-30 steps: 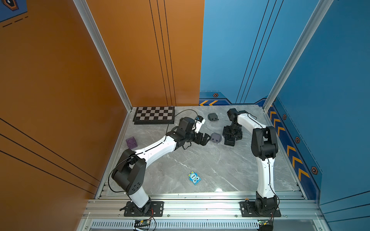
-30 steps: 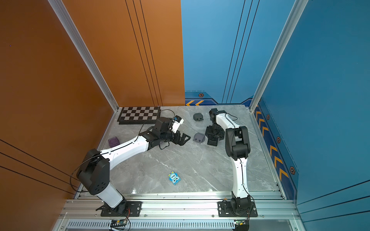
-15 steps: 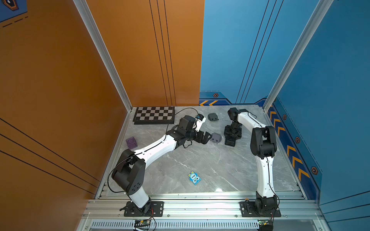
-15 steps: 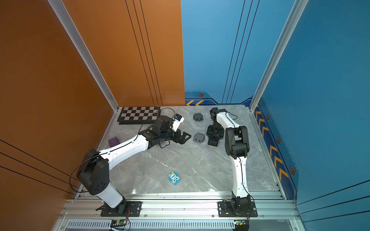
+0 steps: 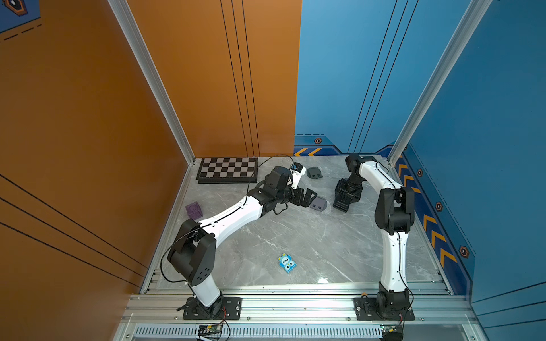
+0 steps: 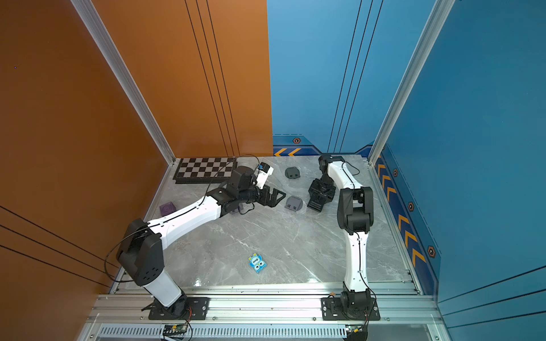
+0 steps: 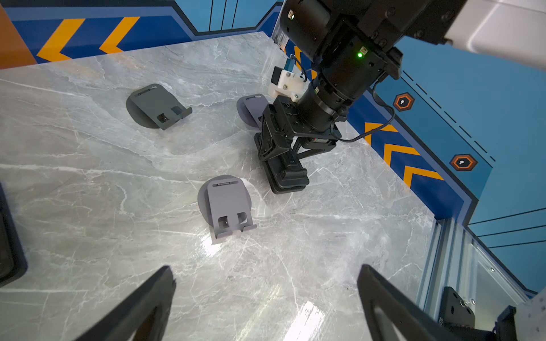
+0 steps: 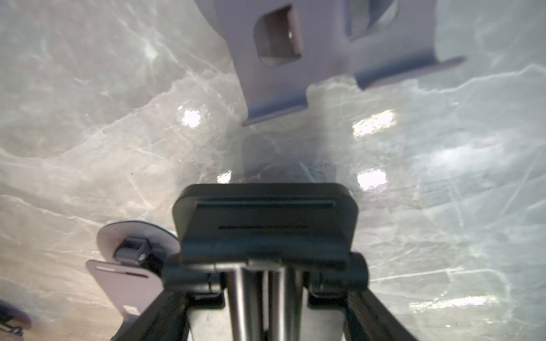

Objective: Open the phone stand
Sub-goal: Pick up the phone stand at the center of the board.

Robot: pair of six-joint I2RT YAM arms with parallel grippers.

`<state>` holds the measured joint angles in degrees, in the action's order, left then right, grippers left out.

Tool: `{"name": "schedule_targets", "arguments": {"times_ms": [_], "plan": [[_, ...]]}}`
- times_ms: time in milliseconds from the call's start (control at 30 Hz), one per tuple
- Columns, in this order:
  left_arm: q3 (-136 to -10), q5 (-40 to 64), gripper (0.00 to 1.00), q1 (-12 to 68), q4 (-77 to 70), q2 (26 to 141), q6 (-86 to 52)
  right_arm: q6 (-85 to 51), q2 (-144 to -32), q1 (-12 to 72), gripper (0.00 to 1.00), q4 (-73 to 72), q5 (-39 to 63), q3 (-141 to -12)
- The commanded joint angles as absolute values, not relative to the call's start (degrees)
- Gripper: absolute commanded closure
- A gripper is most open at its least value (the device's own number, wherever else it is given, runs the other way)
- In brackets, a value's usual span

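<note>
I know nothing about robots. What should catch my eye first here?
Two white-and-black arms reach over a grey marble table between an orange wall and a blue wall. The right gripper clamps a black phone stand toward the far side, while the left gripper stands open just short of a grey phone stand. A chessboard lies in the far left corner.
</note>
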<state>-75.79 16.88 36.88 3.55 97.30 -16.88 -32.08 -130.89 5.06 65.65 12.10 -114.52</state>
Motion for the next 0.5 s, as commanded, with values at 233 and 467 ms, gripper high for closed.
{"name": "schedule_targets", "arguments": {"times_ms": [233,467], "plan": [[-78.6,16.4,0.02,37.6,-4.2,102.1,-22.5,-45.4,-122.3,4.1,0.84,64.5,24.4,-115.7],[-78.3,17.4,0.03,37.2,-9.1,104.5,-26.1,-53.1,-119.2,4.3,0.84,59.5,28.5,-115.8]]}}
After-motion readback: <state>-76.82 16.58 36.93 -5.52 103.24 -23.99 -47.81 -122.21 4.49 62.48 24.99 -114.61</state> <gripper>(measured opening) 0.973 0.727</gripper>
